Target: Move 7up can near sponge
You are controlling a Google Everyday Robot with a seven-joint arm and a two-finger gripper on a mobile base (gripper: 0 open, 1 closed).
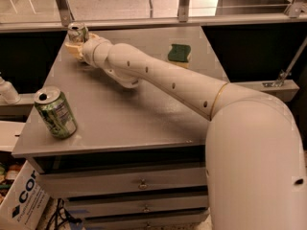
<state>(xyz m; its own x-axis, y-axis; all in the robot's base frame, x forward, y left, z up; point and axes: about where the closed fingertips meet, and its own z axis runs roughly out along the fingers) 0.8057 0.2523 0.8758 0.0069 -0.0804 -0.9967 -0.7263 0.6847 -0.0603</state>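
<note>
Beige gripper (76,44) sits at the far left corner of the grey table (120,123), at the end of the cream arm (163,78), which reaches in diagonally from the big rounded shoulder at lower right. Gripper is right at the 7up can (77,32). The can stands upright, top rim visible, at the table's back left edge. Contact looks likely, but whether the gripper is clamped on the can or spread beside it cannot be told: the wrist hides that part.

Sponge (179,53), dark green top over yellow, lies flat on the far right part of the table, on the other side of the arm and well apart from the 7up can.

Green can (55,112) stands upright near the front left corner, opened top showing, well apart from the gripper and clear of the arm.

Table has drawers (139,181) under its front edge. White bottle (7,91) shows at the left frame edge, off the table. Cardboard box (21,202) with dark lettering sits on the floor at lower left. Metal rail (144,20) runs behind the table.
</note>
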